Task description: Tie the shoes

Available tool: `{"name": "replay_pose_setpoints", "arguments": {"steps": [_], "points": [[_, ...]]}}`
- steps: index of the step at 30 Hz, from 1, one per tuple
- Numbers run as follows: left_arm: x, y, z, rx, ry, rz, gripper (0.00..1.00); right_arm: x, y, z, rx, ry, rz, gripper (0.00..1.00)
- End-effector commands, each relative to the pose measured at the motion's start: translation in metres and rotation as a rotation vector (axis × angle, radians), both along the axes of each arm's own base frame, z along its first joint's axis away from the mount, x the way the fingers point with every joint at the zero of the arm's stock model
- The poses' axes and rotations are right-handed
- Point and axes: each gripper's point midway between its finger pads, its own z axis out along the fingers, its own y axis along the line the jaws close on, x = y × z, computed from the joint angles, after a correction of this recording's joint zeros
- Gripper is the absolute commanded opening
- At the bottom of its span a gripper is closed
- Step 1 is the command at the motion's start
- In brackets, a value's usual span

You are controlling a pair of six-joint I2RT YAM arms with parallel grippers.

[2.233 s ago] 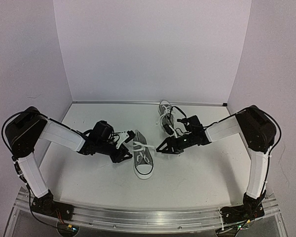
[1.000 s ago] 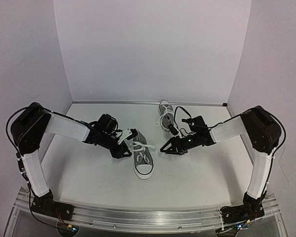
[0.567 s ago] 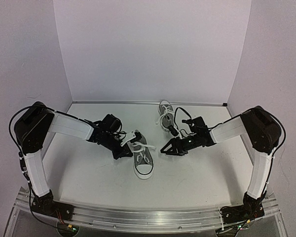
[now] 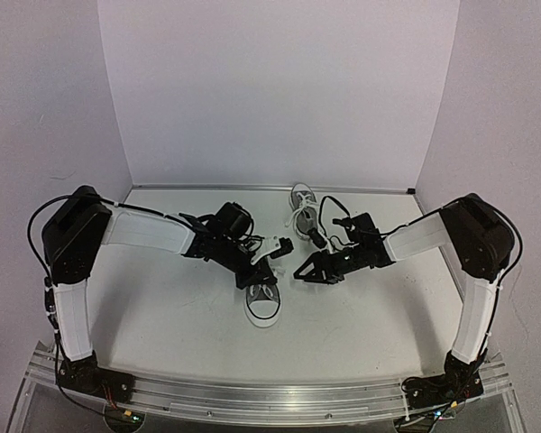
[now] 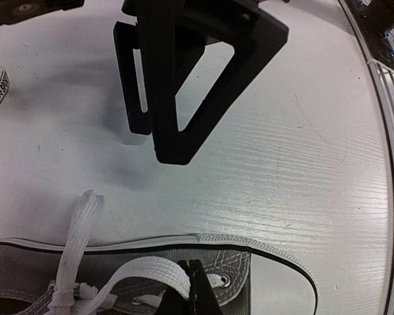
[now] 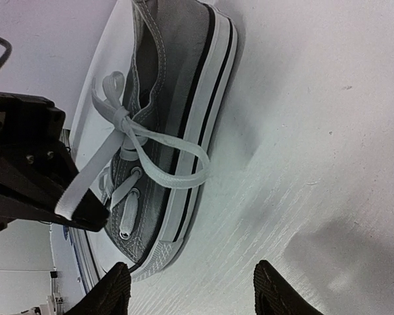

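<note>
One grey shoe [image 4: 262, 302] lies on the table between the arms, its white toe cap toward the near edge. My left gripper [image 4: 267, 262] hovers over its laced part, shut on a white lace [image 5: 148, 271]; the black fingertips [image 5: 198, 289] pinch the flat lace beside an eyelet. In the right wrist view that shoe [image 6: 177, 98] lies on its sole with a lace loop [image 6: 177, 167] hanging over the sole edge. My right gripper [image 4: 300, 271] stands open just right of the shoe, holding nothing. The second shoe [image 4: 302, 209] sits farther back.
White walls close in the back and both sides of the table [image 4: 361, 325]. A metal rail [image 4: 279, 392] runs along the near edge. In the left wrist view the right gripper's black frame [image 5: 184, 79] hangs close above the shoe.
My left gripper has shut on the lace and moved right, across the near shoe, drawing the lace with it. The right arm has barely moved and stays open.
</note>
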Motion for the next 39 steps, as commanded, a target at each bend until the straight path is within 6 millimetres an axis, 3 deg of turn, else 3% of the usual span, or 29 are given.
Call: {"name": "replay_pose_setpoints", "arguments": {"steps": [1,7,13,18,21,25,32,35,37,39], "points": [[0.012,-0.023,0.007,-0.05,-0.014,0.022,0.01,0.021,-0.002,0.032,0.027,-0.089,-0.046,0.61],[0.01,-0.042,-0.004,-0.005,-0.025,0.007,0.04,0.029,-0.005,0.029,0.022,-0.079,-0.069,0.61],[0.002,-0.043,-0.009,0.056,-0.032,-0.031,0.35,0.03,-0.002,0.029,0.031,-0.07,-0.062,0.61],[-0.024,-0.036,0.031,-0.004,-0.014,-0.111,0.6,0.031,-0.001,0.029,0.035,-0.068,-0.058,0.61],[-0.047,-0.029,0.036,0.057,-0.014,-0.182,0.63,0.033,0.001,0.031,0.042,-0.072,-0.056,0.61],[-0.072,-0.023,0.024,0.193,-0.05,-0.26,0.65,0.036,0.004,0.034,0.052,-0.074,-0.05,0.61],[-0.113,-0.048,0.013,0.276,-0.1,-0.389,0.67,0.038,0.006,0.035,0.058,-0.075,-0.046,0.61],[-0.105,-0.056,0.026,0.224,-0.144,-0.355,0.65,0.037,0.005,0.035,0.059,-0.076,-0.044,0.61],[-0.082,-0.054,0.041,0.168,-0.194,-0.262,0.61,0.036,0.005,0.036,0.059,-0.08,-0.042,0.61],[-0.047,-0.041,0.072,0.053,-0.185,-0.136,0.55,0.035,0.005,0.036,0.06,-0.082,-0.039,0.61]]}}
